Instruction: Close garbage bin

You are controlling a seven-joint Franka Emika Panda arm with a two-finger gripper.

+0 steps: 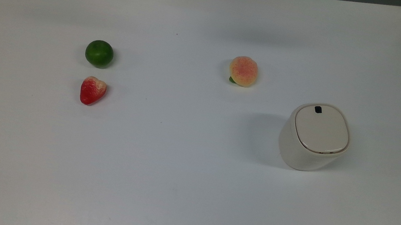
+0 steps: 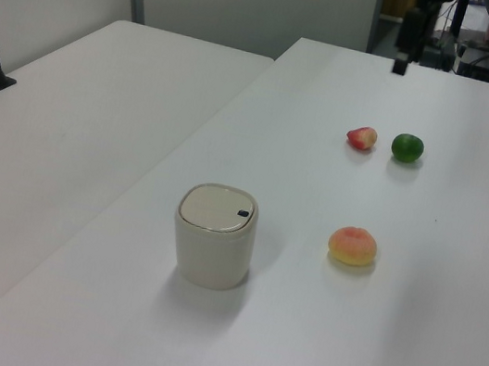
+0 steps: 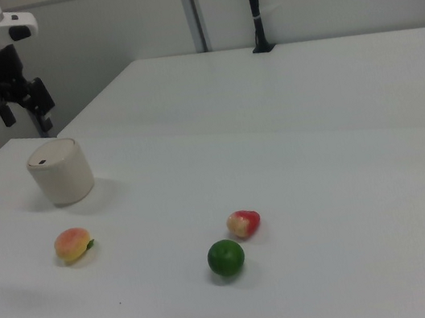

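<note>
In the top view, the garbage bin (image 1: 314,137) stands on the white table (image 1: 178,171) toward the top view's right, its lid (image 1: 321,129) lying flat. A toy peach (image 1: 243,71), green lime (image 1: 99,54) and strawberry (image 1: 92,90) lie well apart from it.

In the left view, the bin sits nearest the camera.

In the right view, the gripper (image 3: 24,119) hangs above and behind the bin, fingers spread with nothing between them.
</note>
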